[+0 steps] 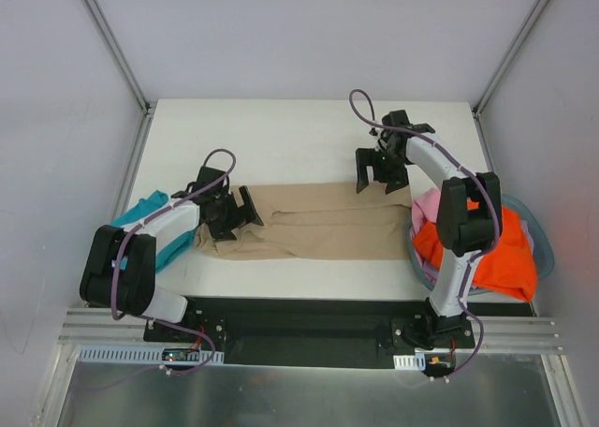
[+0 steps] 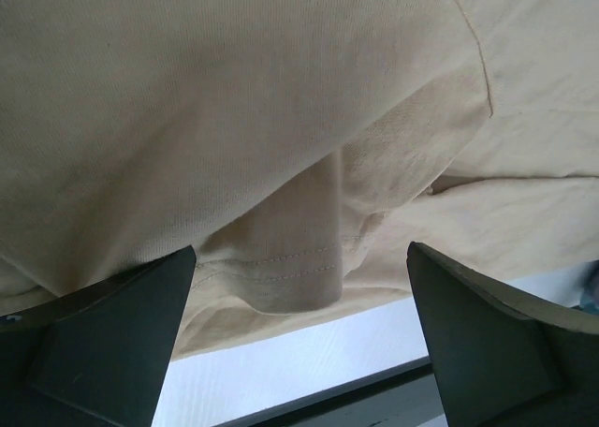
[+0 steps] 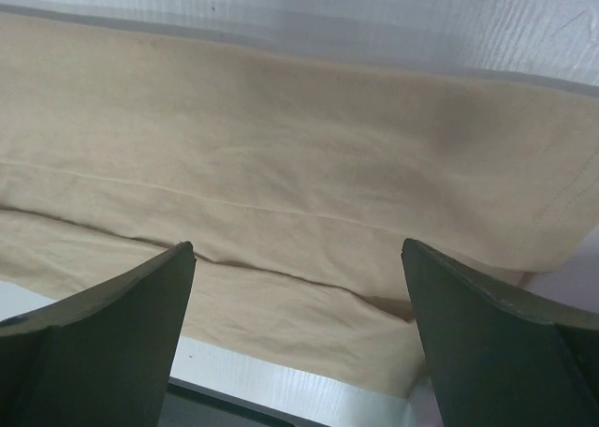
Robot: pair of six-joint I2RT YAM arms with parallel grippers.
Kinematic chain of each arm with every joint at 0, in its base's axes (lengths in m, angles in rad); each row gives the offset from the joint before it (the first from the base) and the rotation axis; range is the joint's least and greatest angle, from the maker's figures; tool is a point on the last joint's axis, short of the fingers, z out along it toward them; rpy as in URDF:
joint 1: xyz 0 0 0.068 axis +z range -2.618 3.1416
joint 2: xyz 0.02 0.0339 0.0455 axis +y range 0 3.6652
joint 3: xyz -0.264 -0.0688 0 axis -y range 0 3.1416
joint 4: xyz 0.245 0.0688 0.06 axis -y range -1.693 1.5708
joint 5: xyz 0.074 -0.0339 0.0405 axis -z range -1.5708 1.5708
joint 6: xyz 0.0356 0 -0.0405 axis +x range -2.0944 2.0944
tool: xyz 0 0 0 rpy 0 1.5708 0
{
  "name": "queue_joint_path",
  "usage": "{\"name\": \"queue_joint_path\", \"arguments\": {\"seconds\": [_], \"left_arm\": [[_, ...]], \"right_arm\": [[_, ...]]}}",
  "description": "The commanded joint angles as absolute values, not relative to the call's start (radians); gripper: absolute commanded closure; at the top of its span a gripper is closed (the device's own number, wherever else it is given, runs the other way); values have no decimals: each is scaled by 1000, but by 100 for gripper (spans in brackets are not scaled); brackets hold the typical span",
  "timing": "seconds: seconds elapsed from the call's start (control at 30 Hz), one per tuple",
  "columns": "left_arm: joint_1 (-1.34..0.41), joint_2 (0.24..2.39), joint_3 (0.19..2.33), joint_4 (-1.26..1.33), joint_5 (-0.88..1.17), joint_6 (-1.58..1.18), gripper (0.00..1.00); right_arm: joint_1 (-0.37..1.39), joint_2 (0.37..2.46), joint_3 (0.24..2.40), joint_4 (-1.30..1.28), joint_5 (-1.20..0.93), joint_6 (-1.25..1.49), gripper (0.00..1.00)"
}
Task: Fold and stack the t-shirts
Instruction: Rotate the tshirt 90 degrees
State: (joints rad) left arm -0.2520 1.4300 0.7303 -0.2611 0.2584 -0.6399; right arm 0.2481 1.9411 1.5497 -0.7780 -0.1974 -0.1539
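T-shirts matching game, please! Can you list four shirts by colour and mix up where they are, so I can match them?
Shirts:
1. tan t-shirt
2. teal t-shirt
3. orange t-shirt
4. pink t-shirt

Places:
A. bunched at the left edge of the table
B. peeking out just behind the orange one
C. spread out in the middle of the table
D. heaped on top of other shirts at the right side

Pairs: 1-C, 2-A, 3-D, 4-B.
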Motion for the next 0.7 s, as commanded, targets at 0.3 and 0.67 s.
{"name": "queue_joint_path", "arguments": {"seconds": [0.3,0.67], "left_arm": [[-78,1900,1189,-49,472,-577,1],[-15,2264,1666,-94,606,-696,1]], "right_arm": [[255,2034,1574,-739,-288,-118,3],[339,2008,1435,-700,-322,-95,3]]}}
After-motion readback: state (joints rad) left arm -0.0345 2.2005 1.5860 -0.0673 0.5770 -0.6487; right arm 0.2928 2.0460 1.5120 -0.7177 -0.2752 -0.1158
